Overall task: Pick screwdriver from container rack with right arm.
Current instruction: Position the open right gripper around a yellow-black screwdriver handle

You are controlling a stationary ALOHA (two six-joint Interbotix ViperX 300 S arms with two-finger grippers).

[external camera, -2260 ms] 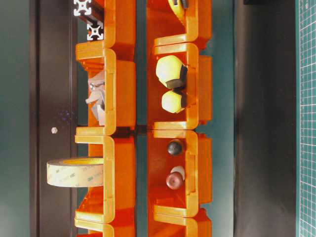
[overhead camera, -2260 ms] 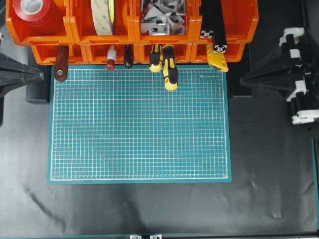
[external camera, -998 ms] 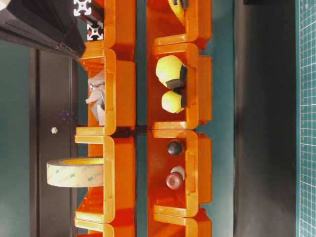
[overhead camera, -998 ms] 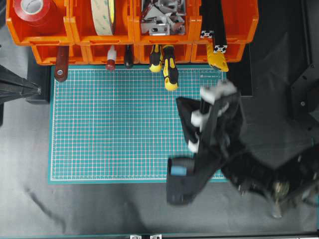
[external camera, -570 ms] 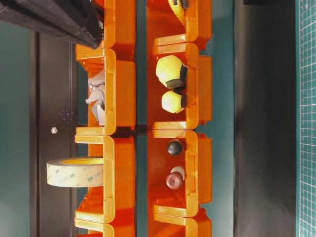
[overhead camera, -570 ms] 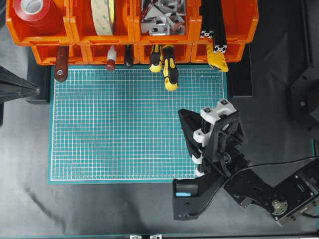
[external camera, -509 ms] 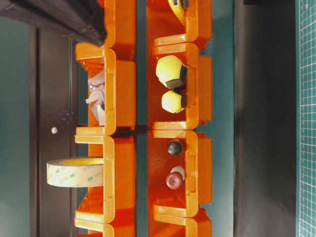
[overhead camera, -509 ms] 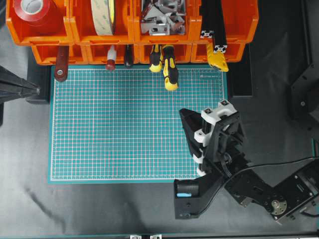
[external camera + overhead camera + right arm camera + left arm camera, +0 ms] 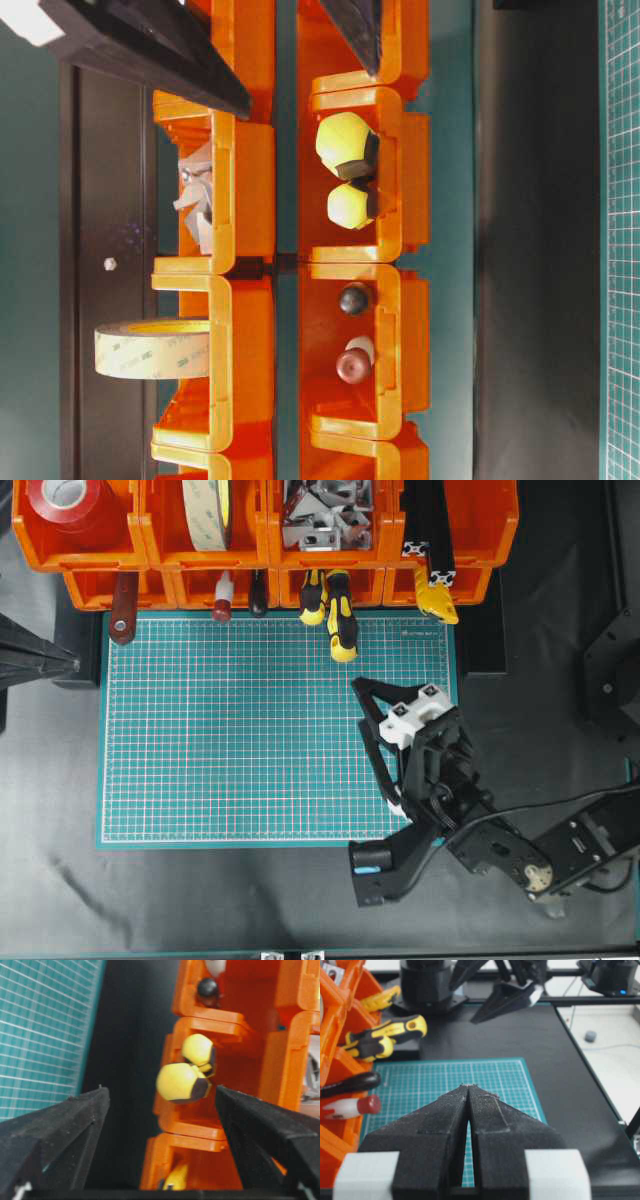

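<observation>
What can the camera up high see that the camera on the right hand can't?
Only the overhead view shows the red tape roll, the metal brackets, the whole green cutting mat and the right arm itself. Only the right wrist view looks straight between the open right gripper's fingers at the handle ends. Both show the orange container rack, the yellow-and-black screwdriver and the shorter yellow-and-black tool beside it.
</observation>
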